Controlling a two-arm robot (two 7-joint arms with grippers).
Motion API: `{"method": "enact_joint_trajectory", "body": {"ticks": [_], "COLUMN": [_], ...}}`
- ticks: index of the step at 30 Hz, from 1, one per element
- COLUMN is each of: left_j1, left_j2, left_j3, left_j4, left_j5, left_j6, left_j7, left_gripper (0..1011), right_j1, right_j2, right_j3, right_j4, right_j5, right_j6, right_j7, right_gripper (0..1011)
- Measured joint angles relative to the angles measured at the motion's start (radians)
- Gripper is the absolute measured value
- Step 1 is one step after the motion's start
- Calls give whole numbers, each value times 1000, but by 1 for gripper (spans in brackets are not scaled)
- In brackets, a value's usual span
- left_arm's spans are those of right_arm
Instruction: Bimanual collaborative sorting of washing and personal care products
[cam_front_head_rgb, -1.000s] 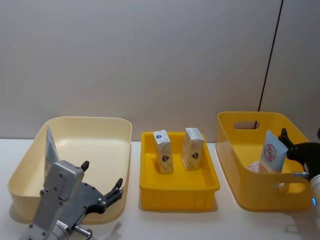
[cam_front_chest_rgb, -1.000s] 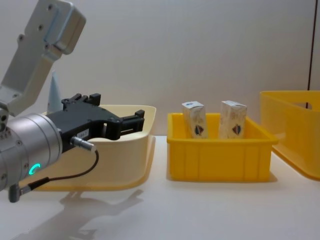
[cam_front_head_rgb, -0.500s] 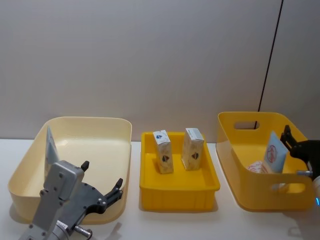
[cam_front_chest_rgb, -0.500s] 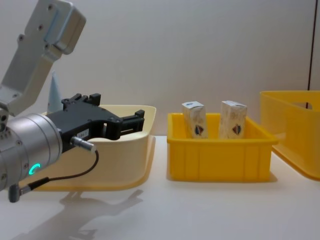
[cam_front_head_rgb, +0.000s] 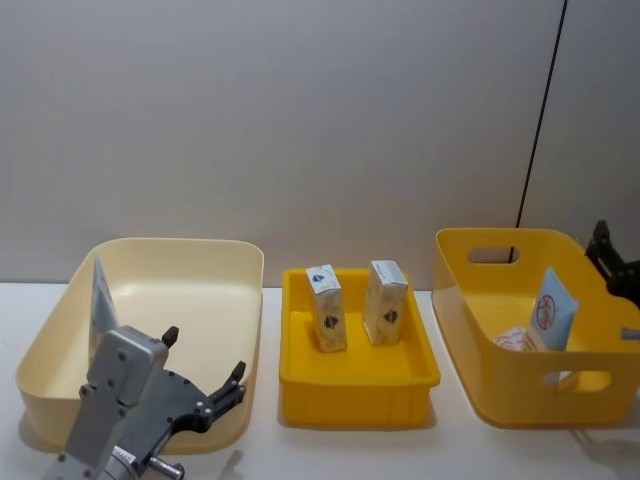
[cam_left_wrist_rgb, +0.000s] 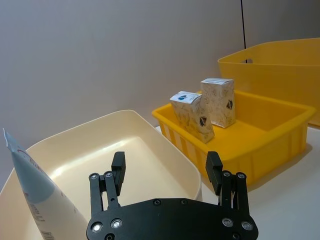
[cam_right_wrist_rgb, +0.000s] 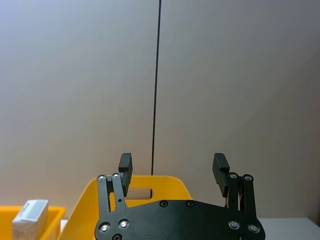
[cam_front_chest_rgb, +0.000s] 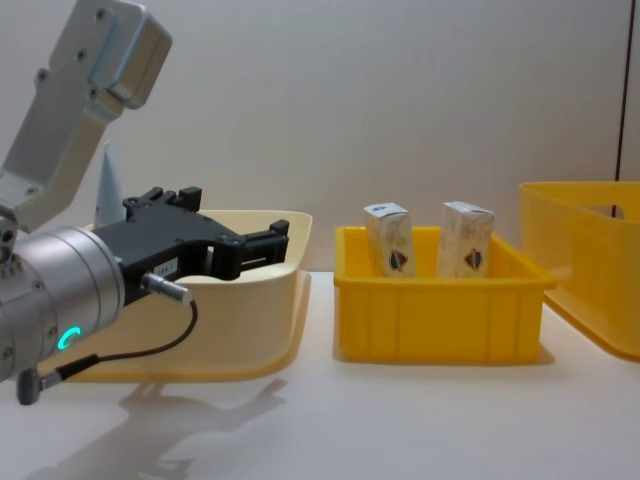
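Left gripper (cam_front_head_rgb: 205, 380): over the near right part of the cream bin (cam_front_head_rgb: 235, 255), fingers spread wide, nothing between them. In the left wrist view its fingertips (cam_left_wrist_rgb: 118, 162) stand apart above the bin's floor. A light-blue tube (cam_front_head_rgb: 100, 295) leans upright against the cream bin's left wall, crimped end up, apart from the gripper.

Right gripper (cam_front_head_rgb: 612, 258): at the far right edge of the scene, above the right rim of the tall yellow bin (cam_front_head_rgb: 455, 300). Its wrist view shows the fingers wide apart and empty. Inside that bin, a second light-blue tube (cam_front_head_rgb: 552, 310) with a red round logo stands at the near wall; another item lies low on the floor beside it, too little visible to identify.

Centre: shallow yellow tray (cam_front_head_rgb: 300, 385) between the two bins, holding two white cartons, left carton (cam_front_head_rgb: 326, 307) and right carton (cam_front_head_rgb: 385, 300), both upright, side by side, not touching.
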Motion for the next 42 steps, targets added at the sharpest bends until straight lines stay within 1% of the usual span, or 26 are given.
{"method": "enact_joint_trajectory", "body": {"ticks": [5, 11, 19, 27, 30, 32, 33, 34, 36, 37, 41, 42], "left_j1": [0, 0, 0, 0, 0, 0, 0, 0, 0, 0, 0, 0], "left_j2": [0, 0, 0, 0, 0, 0, 0, 0, 0, 0, 0, 0], "left_j3": [0, 0, 0, 0, 0, 0, 0, 0, 0, 0, 0, 0], "left_j4": [0, 0, 0, 0, 0, 0, 0, 0, 0, 0, 0, 0], "left_j5": [0, 0, 0, 0, 0, 0, 0, 0, 0, 0, 0, 0], "left_j6": [0, 0, 0, 0, 0, 0, 0, 0, 0, 0, 0, 0], "left_j7": [0, 0, 0, 0, 0, 0, 0, 0, 0, 0, 0, 0], "left_gripper": [1004, 1003, 1003, 1003, 1003, 1003, 1003, 1003, 1003, 1003, 1003, 1003], "right_j1": [-16, -28, -37, -40, -46, -56, -65, -65, -79, -92, -118, -132], "right_j2": [0, 0, 0, 1, 5, 12, 19, 19, 30, 39, 58, 68], "right_j3": [8, 13, 18, 18, 9, -4, -16, -16, -39, -57, -95, -116], "right_j4": [-36, -62, -82, -87, -89, -92, -95, -95, -101, -105, -113, -118], "right_j5": [8, 13, 17, 19, 25, 33, 41, 41, 55, 67, 91, 103], "right_j6": [-14, -24, -32, -34, -33, -29, -25, -25, -19, -14, -2, 4], "right_j7": [11, 18, 22, 25, 27, 29, 31, 31, 36, 39, 47, 51], "right_gripper": [1001, 1001, 1001, 1001, 1001, 1001, 1001, 1001, 1001, 1001, 1001, 1001]}}
